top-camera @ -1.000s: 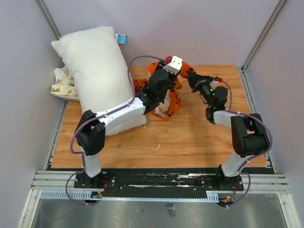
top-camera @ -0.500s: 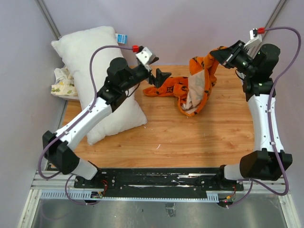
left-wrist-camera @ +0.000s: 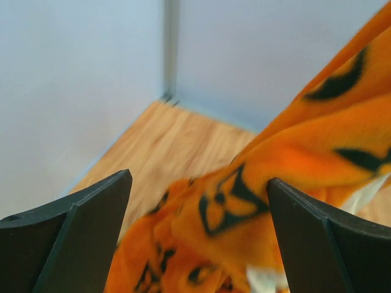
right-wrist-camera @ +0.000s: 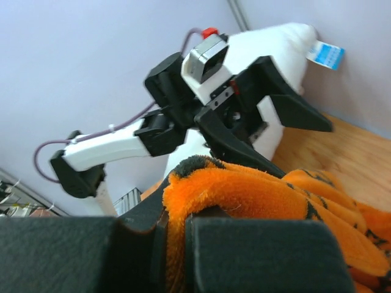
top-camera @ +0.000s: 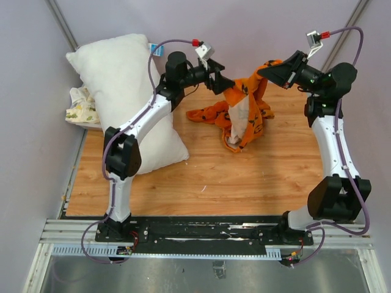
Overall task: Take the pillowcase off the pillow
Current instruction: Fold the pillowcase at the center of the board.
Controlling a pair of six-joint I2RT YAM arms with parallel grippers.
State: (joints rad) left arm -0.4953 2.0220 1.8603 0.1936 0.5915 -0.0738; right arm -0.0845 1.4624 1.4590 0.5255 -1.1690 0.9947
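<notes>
Pillowcase (top-camera: 244, 116) hangs pinched in right gripper (top-camera: 267, 69), beside wide-spread left gripper (top-camera: 228, 85).

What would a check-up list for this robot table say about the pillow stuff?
Surface: wooden table, a few pale specks.
Job's things: orange pillowcase is off the pillow; one end is raised, the rest droops to the table. The pillow is bare, at the back left.
Clutter: white printed cloth beside the pillow.
Jaws: left jaws wide open at the hanging fabric, gripping nothing; right jaws shut on the pillowcase's raised end.
Cables: purple cables loop off the left arm and right arm.
Surroundings: pale walls; metal rail at the near edge.
</notes>
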